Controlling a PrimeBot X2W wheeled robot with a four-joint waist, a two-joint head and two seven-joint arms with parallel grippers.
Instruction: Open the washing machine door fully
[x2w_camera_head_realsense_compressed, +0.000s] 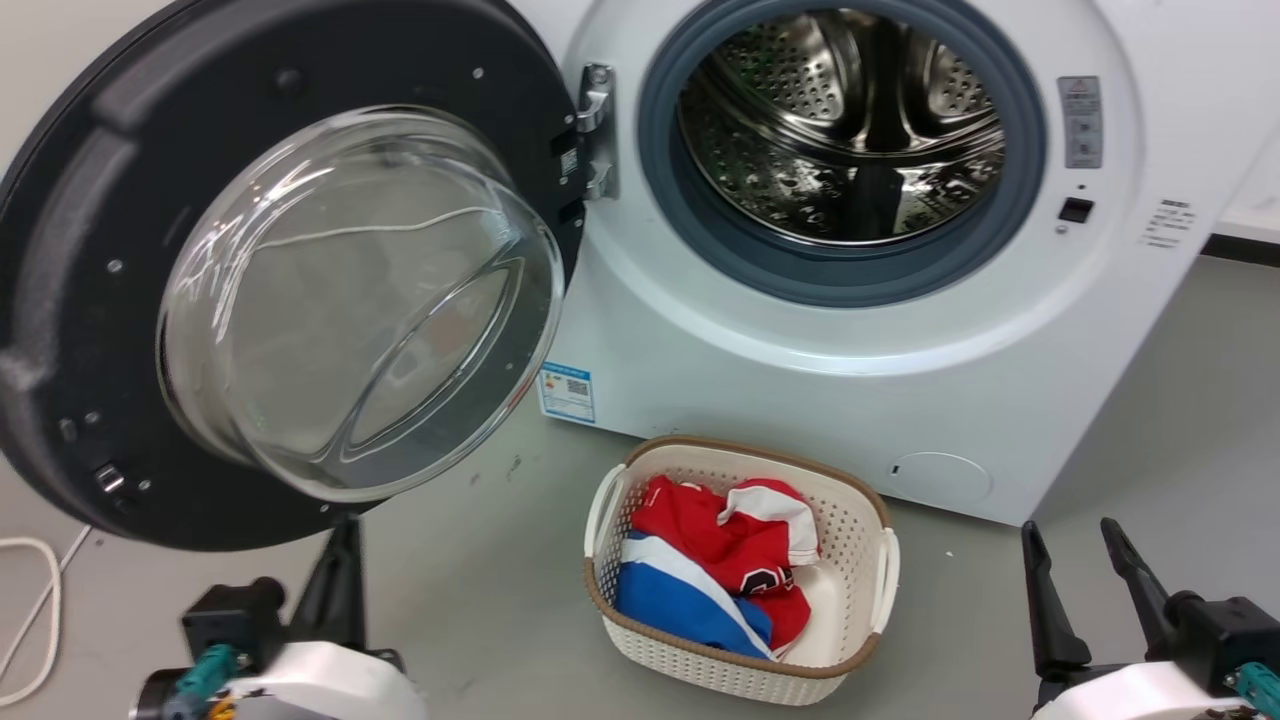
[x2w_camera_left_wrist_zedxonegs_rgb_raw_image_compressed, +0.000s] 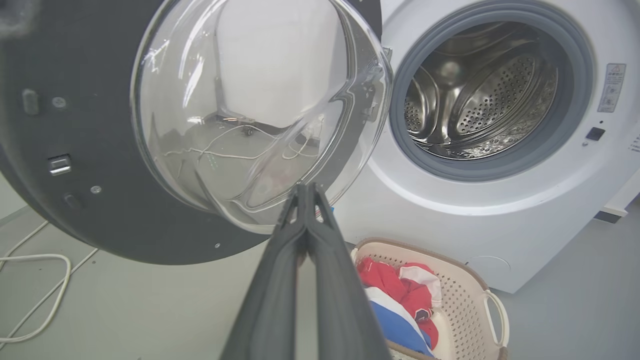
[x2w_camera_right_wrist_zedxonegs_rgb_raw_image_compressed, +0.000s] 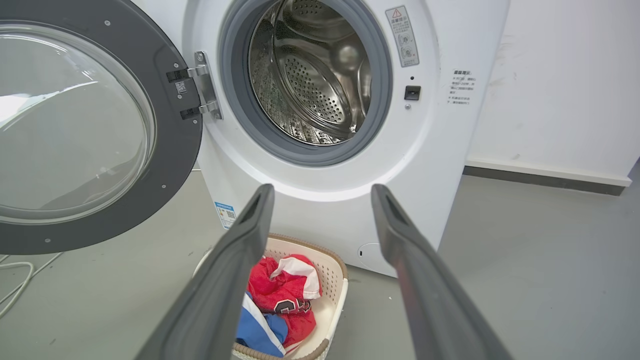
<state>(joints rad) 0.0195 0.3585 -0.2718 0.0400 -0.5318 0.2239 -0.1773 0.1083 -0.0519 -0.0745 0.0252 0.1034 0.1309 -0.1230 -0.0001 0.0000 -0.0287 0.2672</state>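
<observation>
The door (x2w_camera_head_realsense_compressed: 70, 300) stands wide open, hanging from its hinge (x2w_camera_head_realsense_compressed: 597, 130) on the left side of the washer (x2w_camera_head_realsense_compressed: 780, 400). Its inner face and bulging glass window (x2w_camera_head_realsense_compressed: 360, 300) are turned toward the robot. The door's black rim reaches well out to the left of the machine, and the drum (x2w_camera_head_realsense_compressed: 850, 130) is fully exposed inside its grey ring. Judged from that angle, the task looks all but done; at most a last nudge outward is left.

The left hand (x2w_camera_left_wrist_zedxonegs_rgb_raw_image_compressed: 306, 187) has its two fingers pressed together with nothing between them. That suits pushing with a single blunt tip better than grasping. Its tip sits at the door's lower edge, just under the glass, a sensible spot for a push because it is far from the hinge. Whether the tip actually touches the door is hard to say from these angles.

The right hand (x2w_camera_right_wrist_zedxonegs_rgb_raw_image_compressed: 322, 190) is spread wide and empty. It is held low and well clear on the right, probably so that it stays out of the door's path.

A basket (x2w_camera_head_realsense_compressed: 745, 445) sits on the floor just in front of the washer, below the opening, likely for loading. It lies outside the door's sweep.

By count there is one washer, one door, one hinge, one basket holding one heap of red, white and blue clothes (x2w_camera_head_realsense_compressed: 720, 540), one white cable (x2w_camera_head_realsense_compressed: 40, 600) on the floor at the left, and two hands.
</observation>
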